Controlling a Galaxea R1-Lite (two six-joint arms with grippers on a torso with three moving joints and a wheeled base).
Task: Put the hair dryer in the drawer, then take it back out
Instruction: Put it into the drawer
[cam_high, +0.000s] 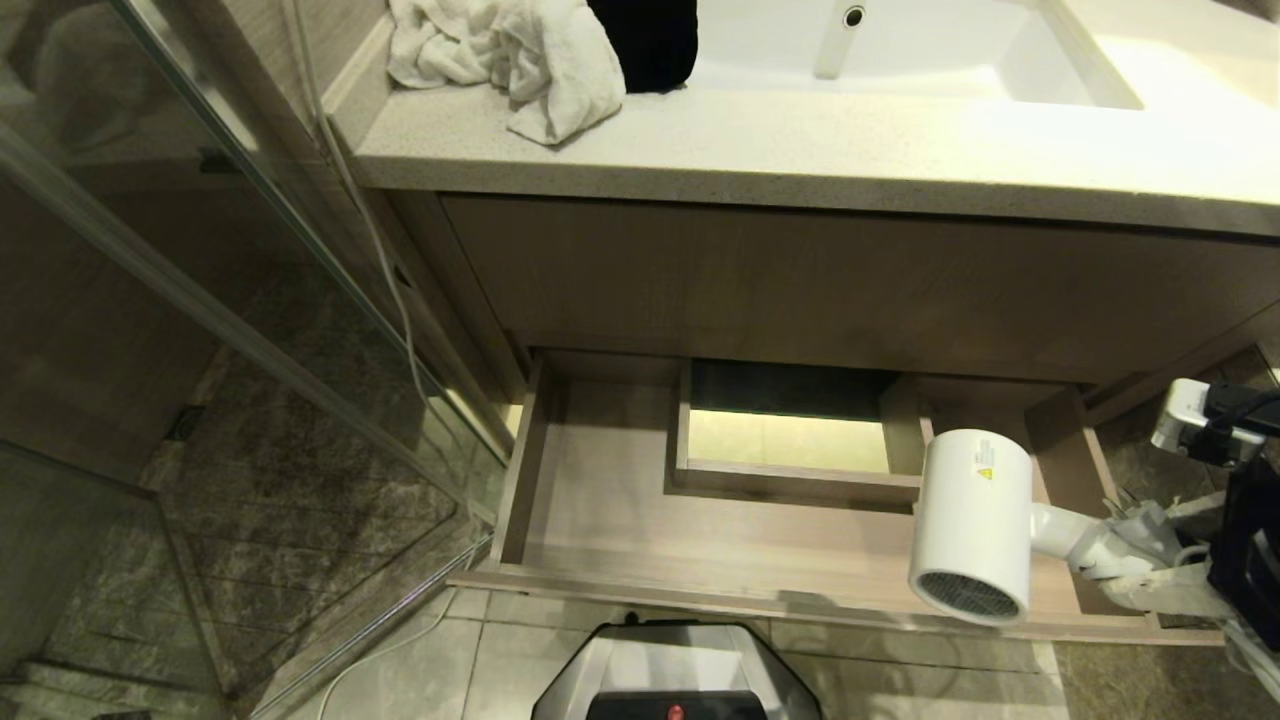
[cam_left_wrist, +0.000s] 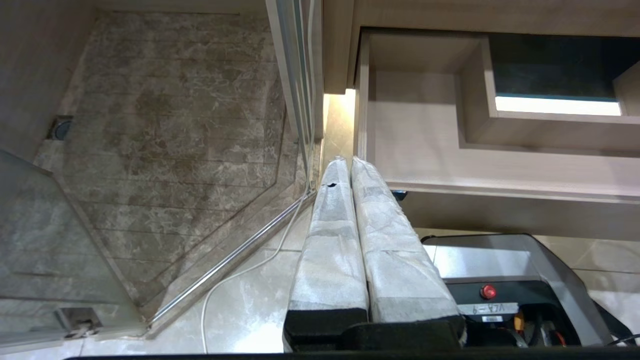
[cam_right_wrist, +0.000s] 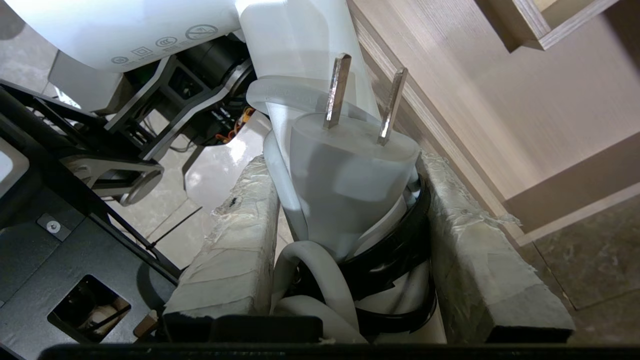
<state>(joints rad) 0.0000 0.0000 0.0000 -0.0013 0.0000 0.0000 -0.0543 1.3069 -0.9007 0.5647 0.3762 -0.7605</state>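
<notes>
The drawer (cam_high: 620, 520) under the vanity stands pulled open, and its light wood floor is bare around a boxed notch (cam_high: 790, 440). The white hair dryer (cam_high: 972, 520) hangs over the drawer's right front corner, its grille end toward the front rail. My right gripper (cam_high: 1130, 560) reaches in from the right and is shut on the dryer's handle. In the right wrist view the padded fingers (cam_right_wrist: 235, 250) clamp the handle's bundled cord and plug (cam_right_wrist: 350, 170), with the barrel (cam_right_wrist: 125, 30) beyond. My left gripper (cam_left_wrist: 347, 162) is shut and empty, hanging by the drawer's left front corner (cam_left_wrist: 370, 170).
A white towel (cam_high: 520, 60) and a black object (cam_high: 645, 40) lie on the countertop (cam_high: 800, 150) beside the sink (cam_high: 900, 50). A glass shower partition (cam_high: 250, 330) runs along the left. A thin white cable (cam_high: 400, 300) trails to the floor. My base (cam_high: 675, 680) is below the drawer front.
</notes>
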